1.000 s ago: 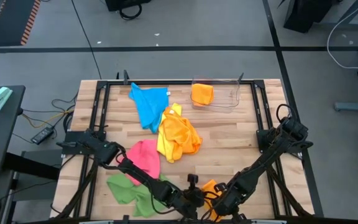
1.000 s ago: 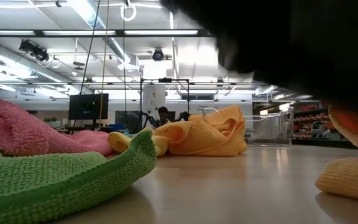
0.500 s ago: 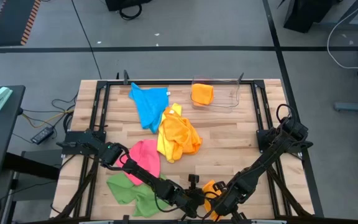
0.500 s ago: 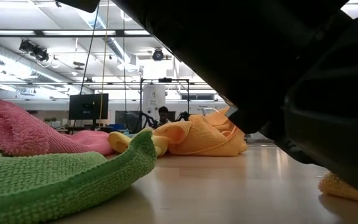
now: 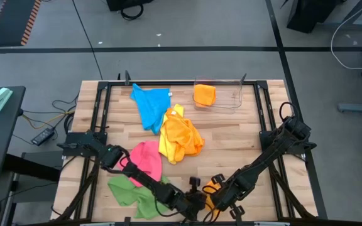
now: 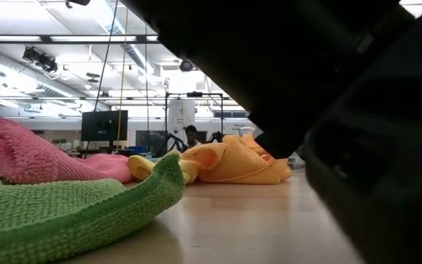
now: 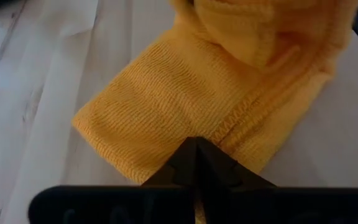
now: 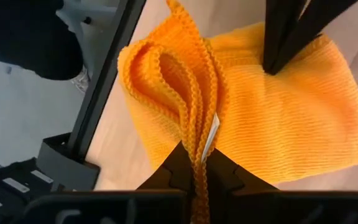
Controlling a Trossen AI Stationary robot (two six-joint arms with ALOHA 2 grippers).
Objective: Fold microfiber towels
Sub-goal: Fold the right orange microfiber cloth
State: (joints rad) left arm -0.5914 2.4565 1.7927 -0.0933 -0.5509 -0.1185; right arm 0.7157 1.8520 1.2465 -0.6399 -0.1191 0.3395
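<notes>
Orange cloth (image 8: 278,118) lies at the table's (image 5: 244,135) near edge, pinched from one side; the right gripper (image 8: 197,163) is clamped on its bunched hem, and the left gripper (image 7: 197,158) is closed just beside its stitched edge. A green towel lies to the left near the front edge; farther back on the wood lie a pink towel (image 5: 146,157), a yellow-and-orange heap (image 5: 180,138) and a blue towel (image 5: 151,105); another orange towel (image 5: 204,95) sits inside the clear bin (image 5: 231,100) at the far edge.
</notes>
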